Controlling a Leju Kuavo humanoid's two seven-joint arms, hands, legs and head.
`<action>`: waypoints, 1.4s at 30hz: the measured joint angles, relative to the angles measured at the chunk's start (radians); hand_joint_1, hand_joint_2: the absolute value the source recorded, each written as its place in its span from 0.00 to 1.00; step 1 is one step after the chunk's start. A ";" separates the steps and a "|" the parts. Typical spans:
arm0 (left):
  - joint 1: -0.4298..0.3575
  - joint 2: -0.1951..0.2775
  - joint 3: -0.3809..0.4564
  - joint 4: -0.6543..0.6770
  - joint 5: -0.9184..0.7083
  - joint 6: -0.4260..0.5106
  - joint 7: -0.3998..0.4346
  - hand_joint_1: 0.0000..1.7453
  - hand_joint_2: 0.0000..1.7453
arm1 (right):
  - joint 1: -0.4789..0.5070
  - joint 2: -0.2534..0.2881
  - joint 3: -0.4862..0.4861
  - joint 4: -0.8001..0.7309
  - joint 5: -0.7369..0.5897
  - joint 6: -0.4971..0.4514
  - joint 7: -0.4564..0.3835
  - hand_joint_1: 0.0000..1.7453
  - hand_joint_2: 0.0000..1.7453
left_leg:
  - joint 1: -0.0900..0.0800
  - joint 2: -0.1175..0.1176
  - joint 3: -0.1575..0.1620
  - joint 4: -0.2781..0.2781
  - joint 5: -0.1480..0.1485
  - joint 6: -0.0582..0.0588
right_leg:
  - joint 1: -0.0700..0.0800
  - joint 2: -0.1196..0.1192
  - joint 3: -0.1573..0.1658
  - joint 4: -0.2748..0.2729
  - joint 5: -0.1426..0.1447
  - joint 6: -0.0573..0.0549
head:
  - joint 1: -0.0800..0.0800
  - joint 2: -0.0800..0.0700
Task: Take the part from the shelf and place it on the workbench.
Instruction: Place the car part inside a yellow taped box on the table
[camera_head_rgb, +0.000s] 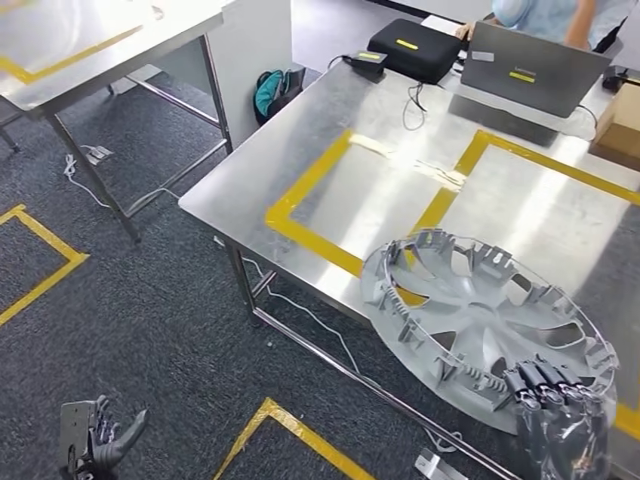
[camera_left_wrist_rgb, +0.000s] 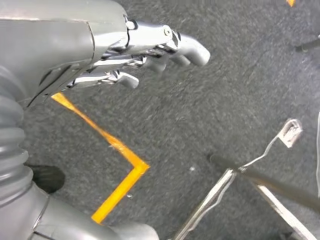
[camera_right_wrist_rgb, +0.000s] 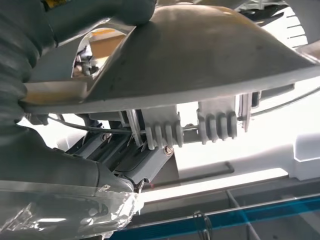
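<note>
Nearest the camera, the robot's right hand (camera_head_rgb: 555, 400) grips the near rim of the part (camera_head_rgb: 483, 320), a grey plastic wheel cover, with dark fingers (camera_head_rgb: 537, 378) curled over the edge. From the right wrist, the thumb (camera_right_wrist_rgb: 113, 10) presses on the cover's smooth face (camera_right_wrist_rgb: 211, 55) while the fingers clamp the ribbed clips beneath. That cover lies with its ribbed inner side up over the near edge of the steel workbench (camera_head_rgb: 249, 180), partly overlapping a yellow tape rectangle (camera_head_rgb: 302, 225). Left of the workbench, the left hand (camera_head_rgb: 102, 440) hangs low over dark carpet (camera_head_rgb: 151, 330), holding nothing, fingers loosely spread. At the workbench's far edge sit a black case (camera_head_rgb: 413, 48) and a grey laptop (camera_head_rgb: 528, 68), with a person (camera_head_rgb: 558, 15) behind them.
</note>
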 joint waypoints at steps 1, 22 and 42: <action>0.000 0.001 -0.001 0.000 0.002 0.001 0.000 0.00 1.00 | -0.001 0.000 0.001 0.001 -0.008 0.000 0.001 0.97 1.00 | -0.002 0.002 0.005 -0.001 -0.004 0.005 | 0.000 0.000 -0.037 0.063 -0.019 0.002 | 0.002 0.000; 0.002 0.005 -0.002 0.002 0.009 0.004 0.000 0.00 1.00 | 0.002 0.001 -0.030 0.015 -0.033 -0.008 0.017 0.97 1.00 | -0.014 0.018 0.042 0.131 -0.163 -0.036 | 0.009 0.004 -0.093 -0.042 0.128 -0.052 | 0.001 0.000; -0.004 0.010 -0.003 0.007 -0.007 0.018 0.000 0.00 1.00 | 0.017 0.047 -0.155 0.040 -0.349 0.118 -0.108 0.97 1.00 | -0.005 0.045 0.061 -0.010 -0.050 0.000 | 0.000 -0.011 -0.124 0.026 0.099 0.001 | 0.014 0.000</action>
